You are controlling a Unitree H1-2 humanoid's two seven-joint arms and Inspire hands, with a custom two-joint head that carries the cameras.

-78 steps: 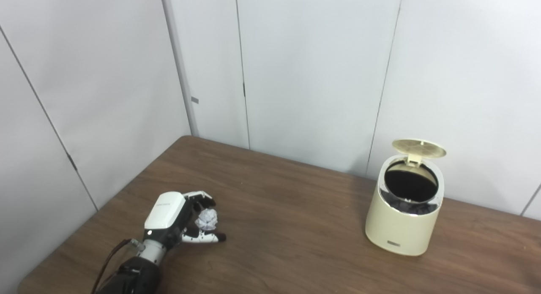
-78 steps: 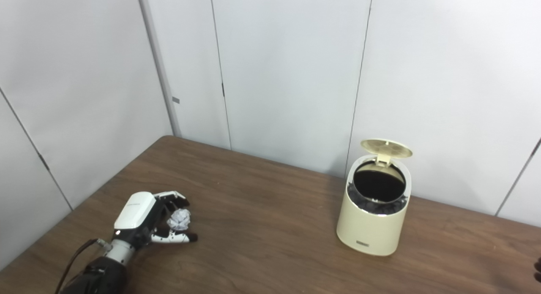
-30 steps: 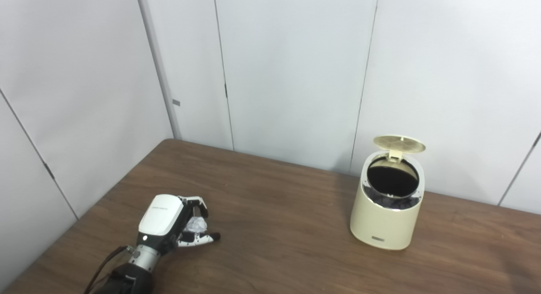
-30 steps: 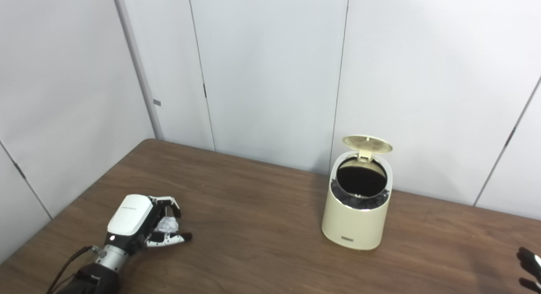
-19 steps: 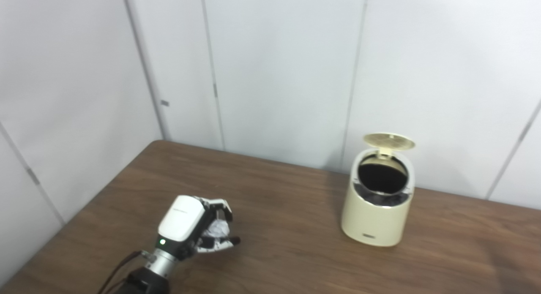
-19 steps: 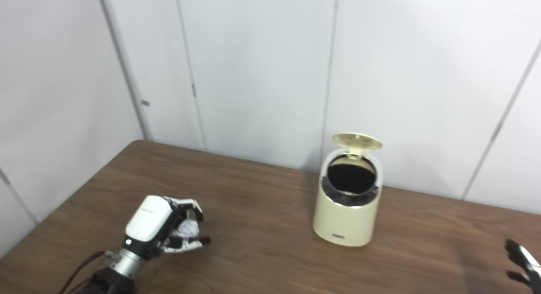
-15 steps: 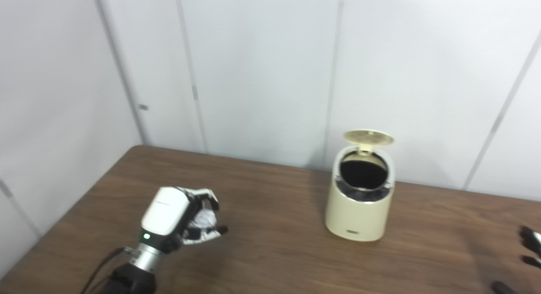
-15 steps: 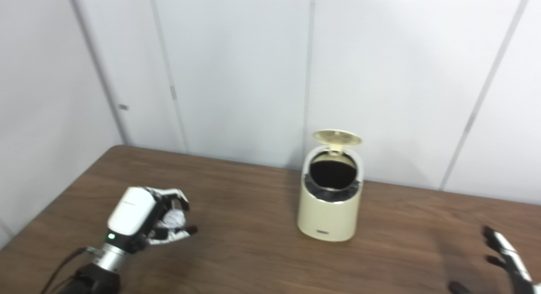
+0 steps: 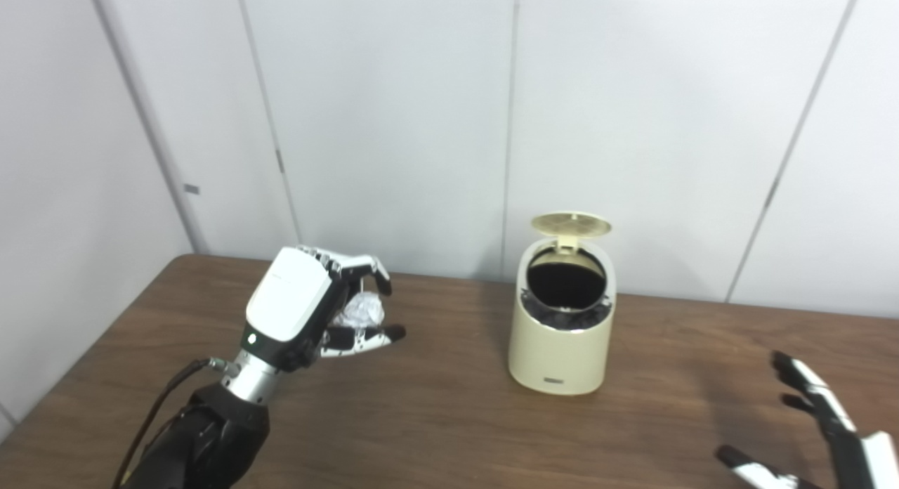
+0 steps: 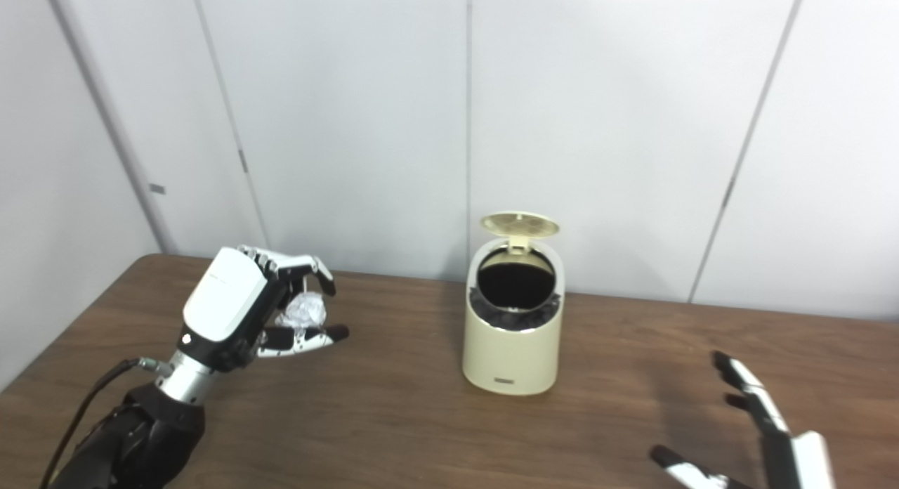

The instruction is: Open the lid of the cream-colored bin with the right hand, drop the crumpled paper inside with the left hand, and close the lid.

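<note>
Left eye view: left hand (image 9: 298, 313) cages the paper (image 9: 358, 310) loosely between its fingers (image 9: 351, 265); it looks light and crushable. Bin (image 9: 562, 334) beyond the fingertips, lid (image 9: 570, 224) up.

Right eye view: right hand (image 10: 762, 433) spread, empty, above the worktop (image 10: 393, 433).

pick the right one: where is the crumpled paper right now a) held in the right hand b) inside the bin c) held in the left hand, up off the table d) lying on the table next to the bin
c: the crumpled paper sits in the curled fingers of the left hand, raised above the table to the left of the cream-colored bin, whose lid stands open; the right hand is open and holds nothing.
</note>
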